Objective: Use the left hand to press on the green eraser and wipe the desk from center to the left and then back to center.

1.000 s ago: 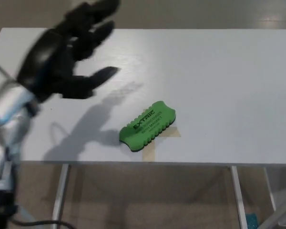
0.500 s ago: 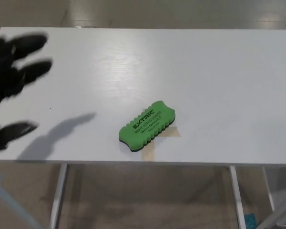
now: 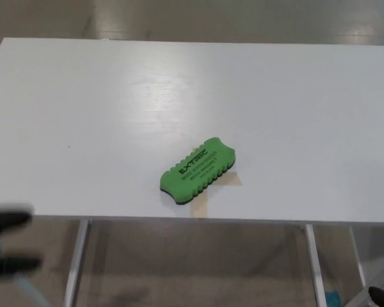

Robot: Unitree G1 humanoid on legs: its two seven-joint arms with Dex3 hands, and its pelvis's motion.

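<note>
Since the earlier frames, the robot's black left hand [image 3: 6,243] has dropped away from above the white rectangular desk [image 3: 275,102] and now shows only at the near left corner, below the desk's near edge. 2 blurred dark fingertips [image 3: 13,219] point right with a gap between them, holding nothing. At the near right corner a small dark shape barely enters view; what it is cannot be told. Farther in, the green wavy-edged eraser with black lettering [image 3: 198,169] lies flat near the desk's near edge, around its centre, angled with its right end farther away. It partly covers a tan tape cross [image 3: 212,189] on the desktop.
</note>
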